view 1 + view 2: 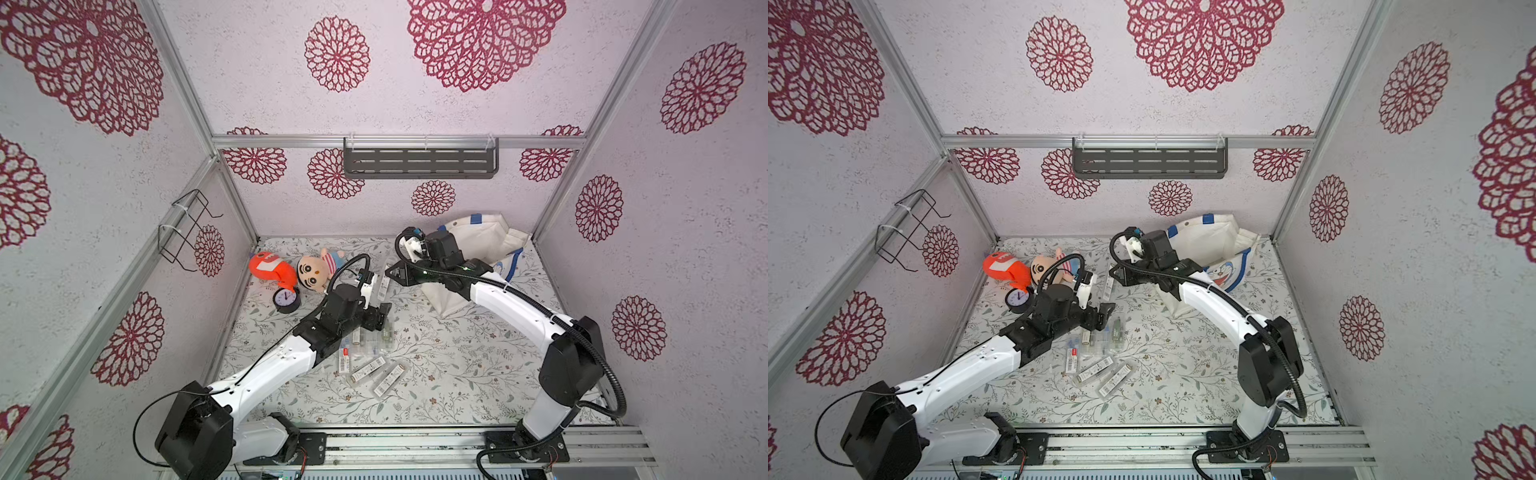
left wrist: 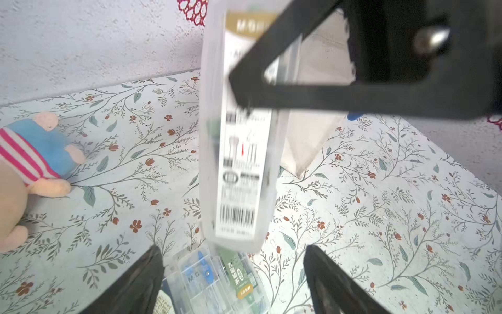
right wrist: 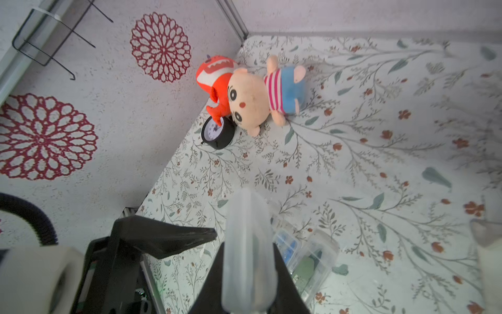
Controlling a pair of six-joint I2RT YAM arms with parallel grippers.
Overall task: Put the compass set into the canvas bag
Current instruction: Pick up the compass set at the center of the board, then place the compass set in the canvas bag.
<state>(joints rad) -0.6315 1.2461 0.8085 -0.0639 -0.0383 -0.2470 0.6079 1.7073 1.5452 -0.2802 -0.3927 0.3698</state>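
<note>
My right claw [image 3: 248, 246] is clamped on the compass set [image 2: 239, 163], a clear case that hangs long end down above the mat [image 1: 457, 365], between the two arms. My left claw [image 2: 236, 274] stands open just under it, jaws spread and touching nothing that I can see, with the other sets [image 1: 370, 345] piled on the mat below. The bag [image 1: 484, 239] sits near the back right corner, behind my right arm, which hides part of it. Its mouth looks open towards the camera. I judge the step in hand to be the carry to the bag. I would first draw the left claw down and away so the case cannot catch on it. Then I would raise the right claw enough to clear the bag's rim and swing back slowly, since the grip seems to sit near one end and the smooth plastic may pivot or slip. I would line the case up with the mouth, lower it end first, and open only once it is well inside. The soft wall may fold if nudged.
</note>
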